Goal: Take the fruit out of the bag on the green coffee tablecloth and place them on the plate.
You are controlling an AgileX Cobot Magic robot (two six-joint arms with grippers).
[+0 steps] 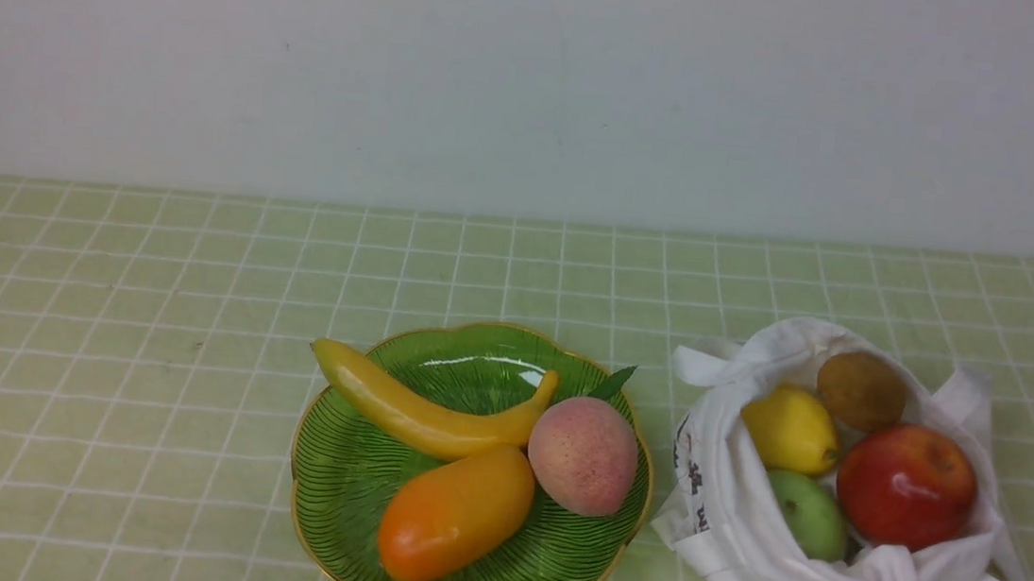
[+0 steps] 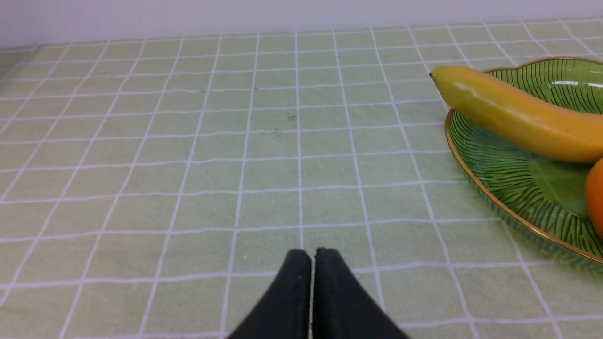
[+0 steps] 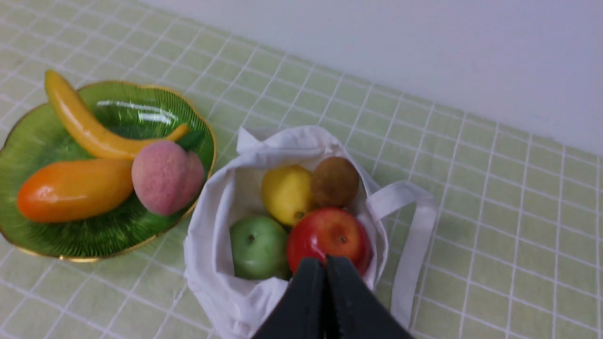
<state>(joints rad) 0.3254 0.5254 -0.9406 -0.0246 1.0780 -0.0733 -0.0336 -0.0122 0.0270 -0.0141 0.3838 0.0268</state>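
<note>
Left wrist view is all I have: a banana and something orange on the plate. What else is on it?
Observer: A pink peach, beside the banana and the orange fruit on the plate.
Operator: Anything left in the bag?
Observer: Four fruits: lemon, kiwi, red apple and a green fruit in the bag.
Operator: Right gripper?
Observer: The right gripper is shut and empty, pointing down at the red apple.

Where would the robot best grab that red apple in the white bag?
Probably across its round middle, coming down from above through the open mouth of the bag. The red apple lies uppermost and uncovered, with the lemon, kiwi and green fruit packed beside it. The right tool, shut, would need opening first.
</note>
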